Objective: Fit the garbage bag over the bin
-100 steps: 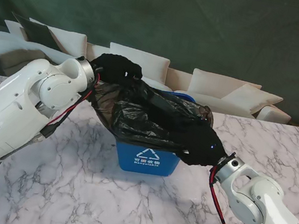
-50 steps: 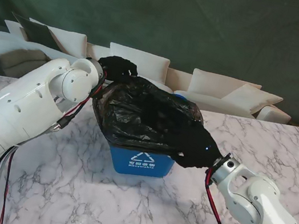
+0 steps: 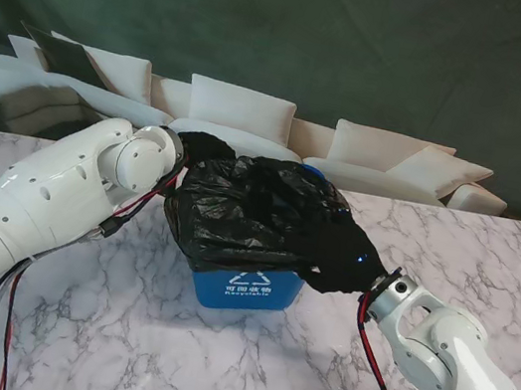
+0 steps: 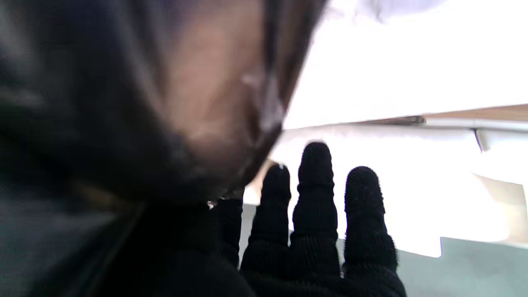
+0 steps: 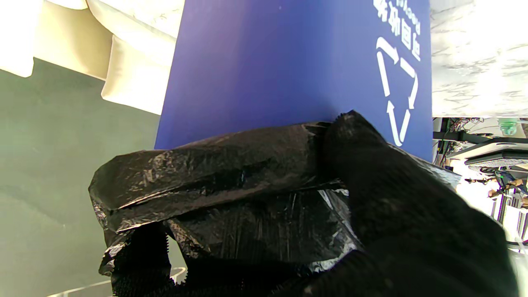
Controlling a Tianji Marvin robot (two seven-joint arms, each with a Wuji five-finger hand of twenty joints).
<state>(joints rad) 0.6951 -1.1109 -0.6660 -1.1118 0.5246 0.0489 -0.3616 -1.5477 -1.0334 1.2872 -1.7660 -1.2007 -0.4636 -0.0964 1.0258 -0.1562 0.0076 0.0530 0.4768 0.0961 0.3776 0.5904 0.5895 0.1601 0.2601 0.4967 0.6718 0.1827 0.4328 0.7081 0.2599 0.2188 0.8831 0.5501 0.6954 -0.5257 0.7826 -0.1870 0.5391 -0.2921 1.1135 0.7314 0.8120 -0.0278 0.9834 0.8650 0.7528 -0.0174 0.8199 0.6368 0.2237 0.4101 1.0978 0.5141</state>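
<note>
The blue bin (image 3: 244, 289) with a white recycling mark stands mid-table, and the black garbage bag (image 3: 248, 208) is draped over its top, hiding the rim. My left hand (image 3: 210, 149), in a black glove, sits low at the bin's far left corner against the bag. In the left wrist view the bag (image 4: 123, 103) lies over the thumb side of the left hand (image 4: 313, 247), while three fingers (image 4: 315, 173) stick out straight. My right hand (image 3: 343, 255) grips the bag at the bin's right side. There its thumb (image 5: 363, 165) presses the bag (image 5: 231, 177) onto the bin's wall (image 5: 268, 62).
The table is white marble (image 3: 210, 368) with room all round the bin. White sofas (image 3: 245, 110) line the far edge before a dark green backdrop. Red and black cables (image 3: 381, 373) hang off both forearms.
My left hand has dropped from above the bin to its far left corner, drawing the bag's open mouth down over the top. The right hand has barely moved.
</note>
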